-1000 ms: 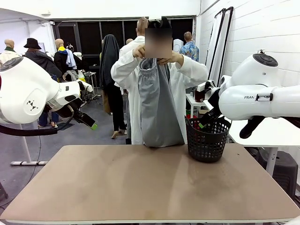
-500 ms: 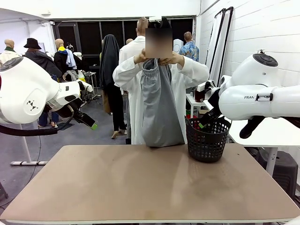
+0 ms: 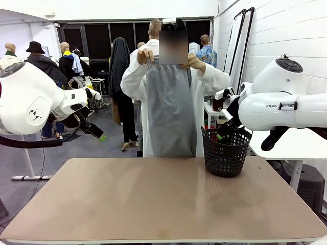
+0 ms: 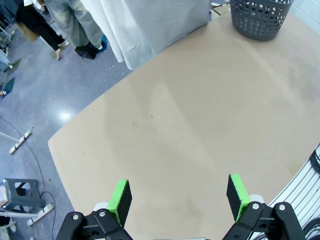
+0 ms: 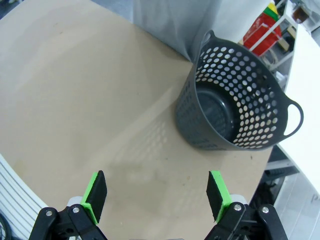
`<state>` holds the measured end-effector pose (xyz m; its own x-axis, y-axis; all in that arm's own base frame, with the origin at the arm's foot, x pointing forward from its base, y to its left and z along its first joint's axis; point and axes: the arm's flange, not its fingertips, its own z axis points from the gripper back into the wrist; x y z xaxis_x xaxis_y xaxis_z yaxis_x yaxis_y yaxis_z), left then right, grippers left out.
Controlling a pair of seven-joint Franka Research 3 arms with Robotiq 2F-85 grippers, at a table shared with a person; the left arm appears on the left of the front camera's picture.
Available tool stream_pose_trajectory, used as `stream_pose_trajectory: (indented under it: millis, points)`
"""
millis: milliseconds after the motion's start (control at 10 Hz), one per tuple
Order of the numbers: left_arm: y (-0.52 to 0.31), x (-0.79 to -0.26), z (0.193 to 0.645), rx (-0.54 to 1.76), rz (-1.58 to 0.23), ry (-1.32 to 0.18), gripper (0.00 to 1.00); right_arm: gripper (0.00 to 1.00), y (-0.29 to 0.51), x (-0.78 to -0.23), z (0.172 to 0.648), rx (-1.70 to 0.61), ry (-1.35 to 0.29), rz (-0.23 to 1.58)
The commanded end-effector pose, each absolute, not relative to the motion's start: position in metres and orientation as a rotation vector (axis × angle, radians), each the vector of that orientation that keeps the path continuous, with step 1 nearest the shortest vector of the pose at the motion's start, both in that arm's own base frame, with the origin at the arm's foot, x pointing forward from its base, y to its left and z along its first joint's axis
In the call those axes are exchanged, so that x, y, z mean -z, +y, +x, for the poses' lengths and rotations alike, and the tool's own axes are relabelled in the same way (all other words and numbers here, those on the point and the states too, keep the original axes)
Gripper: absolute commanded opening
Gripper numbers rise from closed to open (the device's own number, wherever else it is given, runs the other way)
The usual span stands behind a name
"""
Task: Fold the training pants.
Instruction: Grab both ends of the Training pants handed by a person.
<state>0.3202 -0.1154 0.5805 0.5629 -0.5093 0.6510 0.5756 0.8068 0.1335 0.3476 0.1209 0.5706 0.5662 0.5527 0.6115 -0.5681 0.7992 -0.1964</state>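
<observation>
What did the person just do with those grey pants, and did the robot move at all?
The person's hands moved apart, pulling the bunched waistband wide, so the training pants now hang flat. The left claw and right claw stayed open and still, and the black basket did not move.

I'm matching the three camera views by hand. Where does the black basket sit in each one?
Front view: the black basket stands on the far right of the table, just right of the hanging training pants.
Left wrist view: the basket is in the top right corner, cut off by the upper edge.
Right wrist view: the basket is right of centre, seen from above, empty.
Shared landmark: the tan table under it.
</observation>
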Motion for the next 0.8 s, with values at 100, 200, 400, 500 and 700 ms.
stream_pose_trajectory:
  millis: [100,200,400,500,700]
  points:
    - [-0.1152,-0.58,0.3207,0.641,-0.101,-0.732,1.0,1.0,0.121,-0.5704,0.3476,-0.659,-0.71,0.024]
    - [-0.1152,-0.58,0.3207,0.641,-0.101,-0.732,1.0,1.0,0.121,-0.5704,0.3476,-0.659,-0.71,0.024]
    - [-0.1152,-0.58,0.3207,0.641,-0.101,-0.732,1.0,1.0,0.121,-0.5704,0.3476,-0.659,-0.71,0.024]
    - [-0.1152,-0.58,0.3207,0.641,-0.101,-0.732,1.0,1.0,0.121,-0.5704,0.3476,-0.659,-0.71,0.024]
    - [-0.1152,-0.58,0.3207,0.641,-0.101,-0.732,1.0,1.0,0.121,-0.5704,0.3476,-0.659,-0.71,0.024]
